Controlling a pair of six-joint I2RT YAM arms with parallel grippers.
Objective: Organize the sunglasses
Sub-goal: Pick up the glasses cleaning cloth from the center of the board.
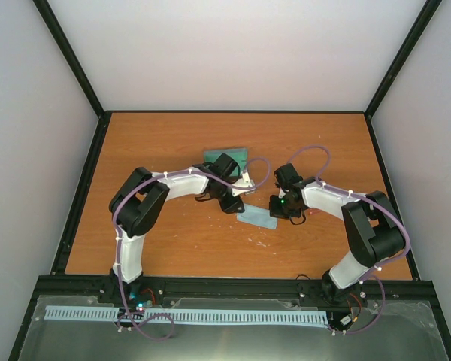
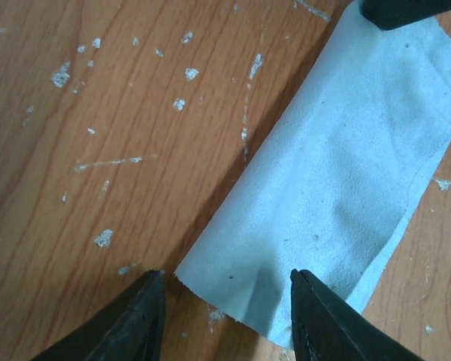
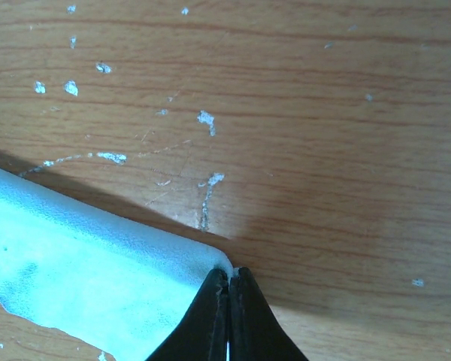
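The pale blue cloth point(image 1: 257, 218) lies folded over on the orange wood between my two grippers. My left gripper point(image 2: 227, 274) is open, its jaws on either side of the cloth's near edge point(image 2: 338, 173), low over the table. My right gripper point(image 3: 229, 272) is shut on the folded edge of the cloth point(image 3: 98, 263) at its corner; its black tip shows in the left wrist view point(image 2: 406, 10). The teal green case point(image 1: 227, 156) lies behind my left arm, partly hidden by it. The sunglasses show in no view.
The table point(image 1: 173, 248) is scuffed with white flecks. Black frame rails point(image 1: 83, 188) and pale walls close it in on three sides. Both arms point(image 1: 331, 199) reach toward the middle.
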